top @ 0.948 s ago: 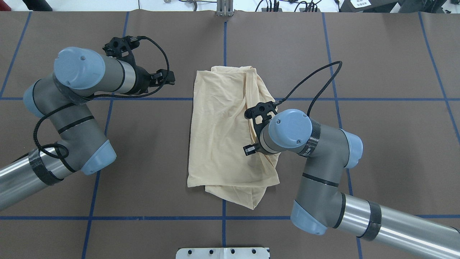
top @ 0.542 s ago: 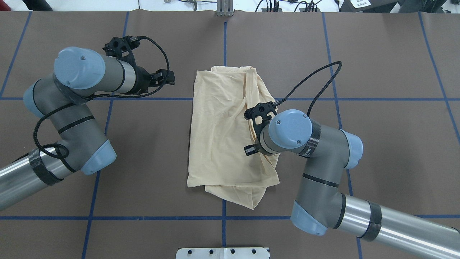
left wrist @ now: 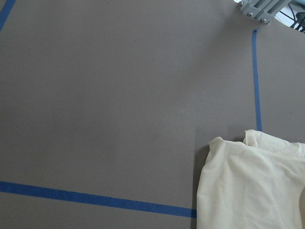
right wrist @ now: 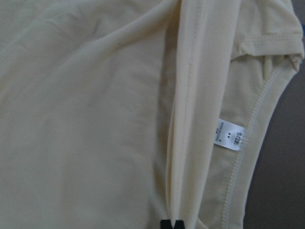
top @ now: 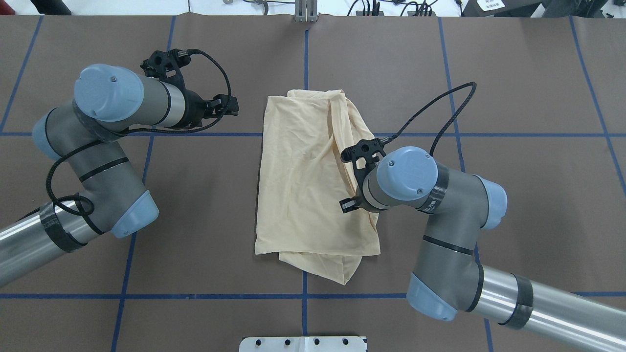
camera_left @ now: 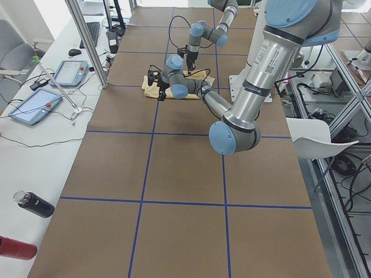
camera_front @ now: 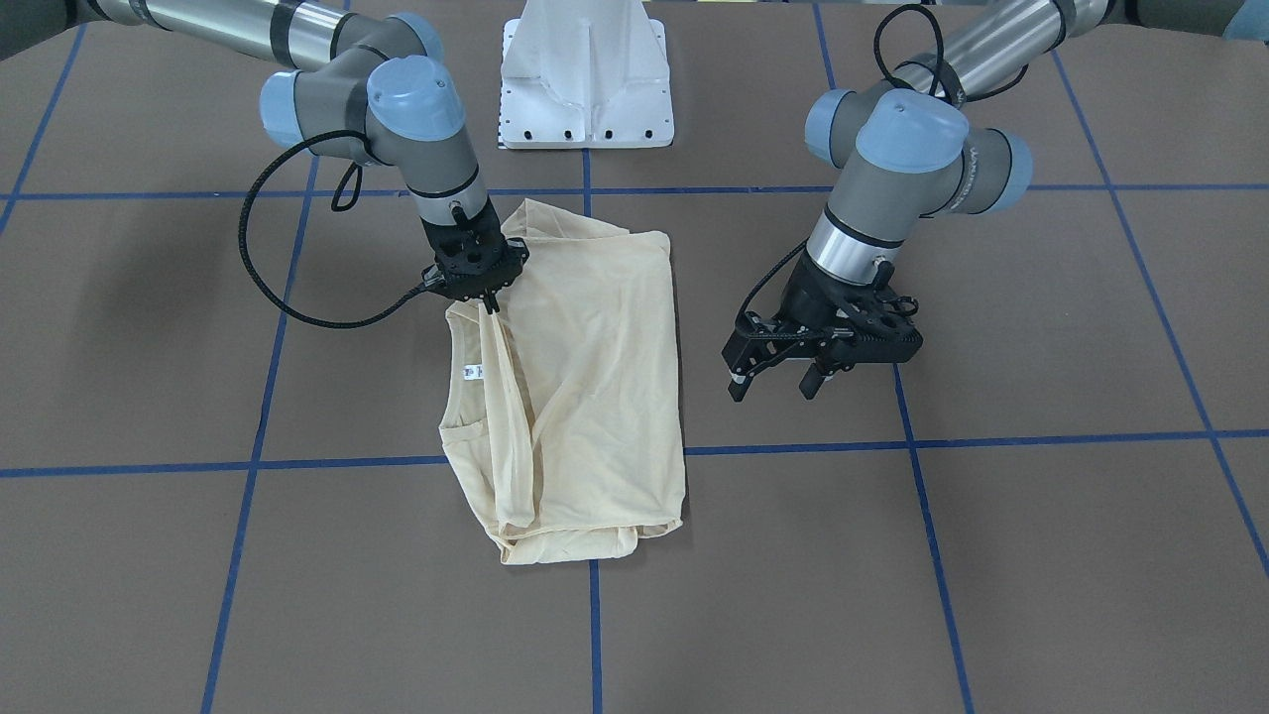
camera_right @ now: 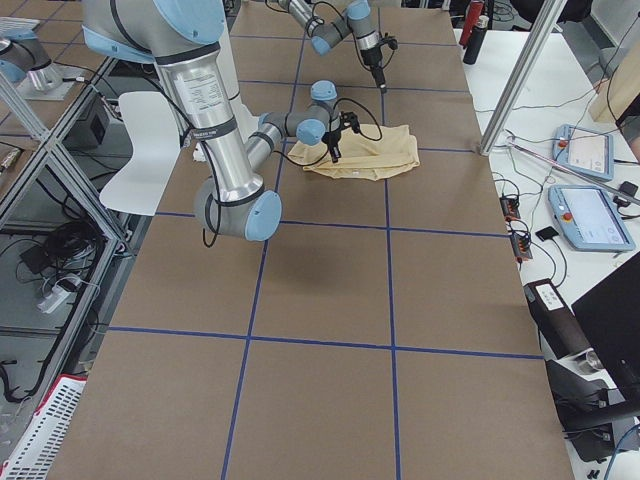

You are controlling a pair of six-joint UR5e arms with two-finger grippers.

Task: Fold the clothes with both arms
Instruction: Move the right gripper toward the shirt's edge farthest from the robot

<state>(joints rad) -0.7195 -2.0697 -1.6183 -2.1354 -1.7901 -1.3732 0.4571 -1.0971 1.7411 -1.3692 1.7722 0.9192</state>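
Note:
The clothes are one pale cream-yellow shirt (camera_front: 595,377) lying loosely folded at the table's middle (top: 298,186). Its neck opening and small white label (right wrist: 228,135) face up along one side. My right gripper (camera_front: 489,302) is shut on a raised fold of the shirt near the collar; the wrist view shows its tips (right wrist: 171,224) pinching a hem seam. In the overhead view the wrist mostly hides it (top: 348,204). My left gripper (camera_front: 773,387) hangs open and empty above bare table beside the shirt (top: 229,105). The left wrist view shows only a shirt corner (left wrist: 252,186).
The brown table is marked with blue tape lines (top: 195,134). The white pedestal base (camera_front: 585,79) stands at the robot's edge. A metal bracket (top: 305,12) sits at the far edge. Tablets (camera_left: 72,72) and bottles (camera_left: 35,204) lie on a side bench.
My right arm has shifted a little to the right in the overhead view, drawing the pinched fold with it. The left arm has not moved.

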